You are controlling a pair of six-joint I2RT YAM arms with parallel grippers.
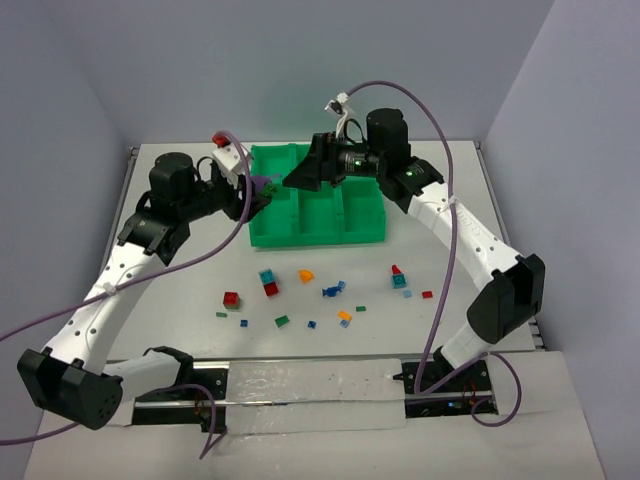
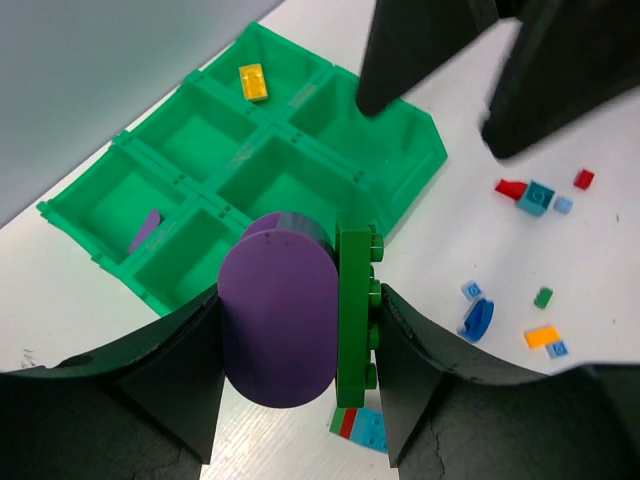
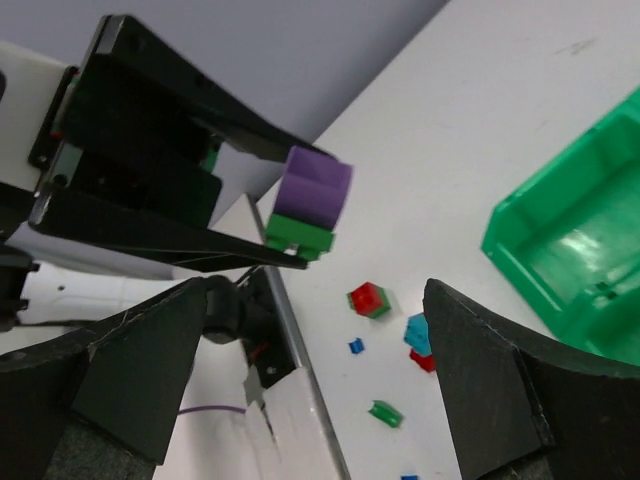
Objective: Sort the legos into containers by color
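Note:
My left gripper (image 1: 260, 192) is shut on a purple rounded brick (image 2: 280, 310) joined to a green plate (image 2: 355, 315), held above the left edge of the green tray (image 1: 320, 238). My right gripper (image 1: 293, 180) is open and empty over the tray's left end, facing the held piece (image 3: 318, 187). In the left wrist view the tray (image 2: 428, 150) holds a yellow brick (image 2: 253, 82) in one compartment and a purple piece (image 2: 145, 230) in another. Loose legos lie in front of the tray: a red and green one (image 1: 231, 299), light blue on red (image 1: 268, 282), orange (image 1: 306, 274), blue (image 1: 329, 291).
More loose bricks lie to the right: a red on light blue stack (image 1: 398, 276), a red plate (image 1: 427, 294), an orange plate (image 1: 345, 315), a green one (image 1: 282, 321). A metal rail (image 1: 310, 385) runs along the near table edge between the arm bases.

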